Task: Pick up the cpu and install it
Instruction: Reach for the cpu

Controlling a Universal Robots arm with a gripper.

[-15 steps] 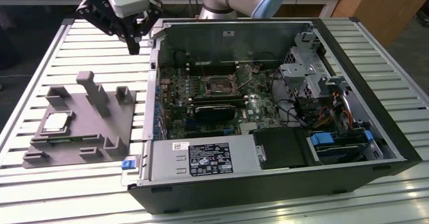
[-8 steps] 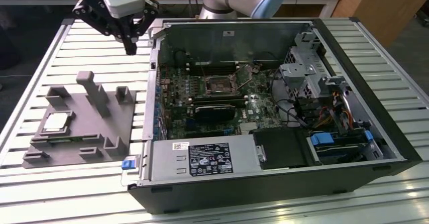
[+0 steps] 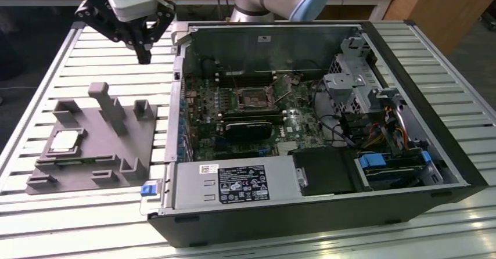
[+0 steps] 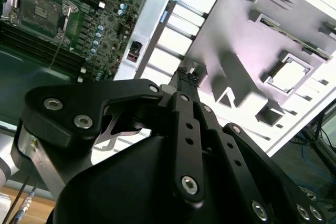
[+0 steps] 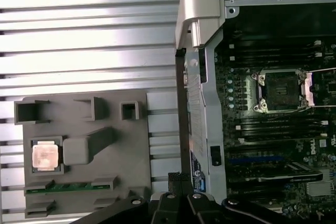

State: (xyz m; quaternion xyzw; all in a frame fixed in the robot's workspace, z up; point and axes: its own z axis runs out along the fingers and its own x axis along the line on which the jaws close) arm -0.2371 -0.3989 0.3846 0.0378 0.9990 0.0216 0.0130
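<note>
One flat square in the exterior view, the cpu (image 3: 66, 141), face up in a recess of the grey fixture plate (image 3: 97, 148), silvery top inside a darker rim, equal-sided so without a long axis, at about seven o'clock from the gripper (image 3: 143, 57), fingers pressed together on nothing above the slatted table (image 3: 93, 61). In the first wrist view, cpu (image 5: 45, 157) pale and shiny, edges square to the plate (image 5: 126, 156), well apart from the gripper (image 5: 178, 178). In the second wrist view, cpu (image 4: 290, 74) glaring white in its recess, beyond the closed gripper (image 4: 185, 73).

Slatted table (image 3: 46, 79) carries grey fixture plate (image 3: 148, 130) and open computer case (image 3: 310, 215).
</note>
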